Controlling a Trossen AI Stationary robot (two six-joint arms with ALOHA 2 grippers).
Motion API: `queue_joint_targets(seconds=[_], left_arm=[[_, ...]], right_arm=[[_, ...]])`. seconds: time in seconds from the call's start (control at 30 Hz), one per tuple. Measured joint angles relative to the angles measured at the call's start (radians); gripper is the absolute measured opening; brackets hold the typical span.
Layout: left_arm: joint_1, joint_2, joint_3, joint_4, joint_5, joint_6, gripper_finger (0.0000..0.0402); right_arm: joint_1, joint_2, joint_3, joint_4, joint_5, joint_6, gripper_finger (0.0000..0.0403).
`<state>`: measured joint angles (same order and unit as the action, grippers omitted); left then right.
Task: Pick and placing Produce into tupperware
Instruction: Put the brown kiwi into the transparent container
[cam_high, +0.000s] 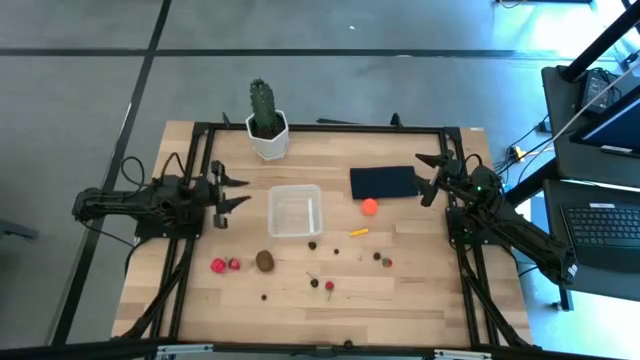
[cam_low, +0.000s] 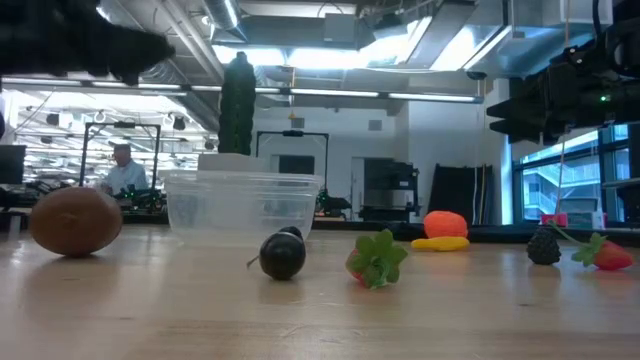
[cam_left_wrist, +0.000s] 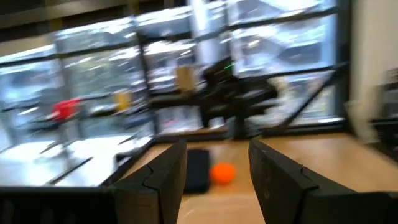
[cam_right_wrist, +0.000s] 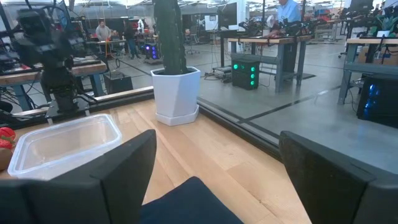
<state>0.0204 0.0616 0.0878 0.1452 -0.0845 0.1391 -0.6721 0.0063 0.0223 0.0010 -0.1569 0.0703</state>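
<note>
My left gripper (cam_high: 232, 192): fingers apart, empty, just left of the tupperware (cam_high: 294, 211). My right gripper (cam_high: 432, 177): fingers apart, empty. Tupperware: clear, square, rounded corners, upright, mid-surface. Yellow sliver (cam_high: 358, 232): long axis left-right, below the orange ball (cam_high: 370, 207).

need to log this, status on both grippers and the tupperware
Left gripper open, empty, left of the tupperware. Right gripper open, empty, by the navy rectangle. Tupperware empty, produce loose on the table. Nothing blocking.

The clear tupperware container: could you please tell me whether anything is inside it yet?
The tupperware looks empty: bare wood shows through it from above, and the right wrist view shows nothing inside. All visible produce lies outside it on the table.
</note>
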Motion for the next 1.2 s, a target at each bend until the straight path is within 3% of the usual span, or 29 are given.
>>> queue_joint_targets(seconds=[0.3, 0.73, 1.0, 1.2], left_arm=[[0.000, 0.064, 0.151, -0.159, 0.022, -0.061, 0.0165], [0.001, 0.386, 0.380, -0.357, -0.011, -0.082, 0.0165], [-0.007, 0.493, 0.485, -0.539, -0.006, -0.138, 0.0165], [-0.009, 0.524, 0.486, -0.557, -0.009, -0.117, 0.0206]], right_arm=[[0.000, 0.000, 0.000, 0.000, 0.000, 0.000, 0.0339], [0.000, 0.000, 0.000, 0.000, 0.000, 0.000, 0.0339], [0.000, 0.000, 0.000, 0.004, 0.000, -0.009, 0.0339], [0.000, 0.000, 0.000, 0.006, 0.000, 0.004, 0.0339]])
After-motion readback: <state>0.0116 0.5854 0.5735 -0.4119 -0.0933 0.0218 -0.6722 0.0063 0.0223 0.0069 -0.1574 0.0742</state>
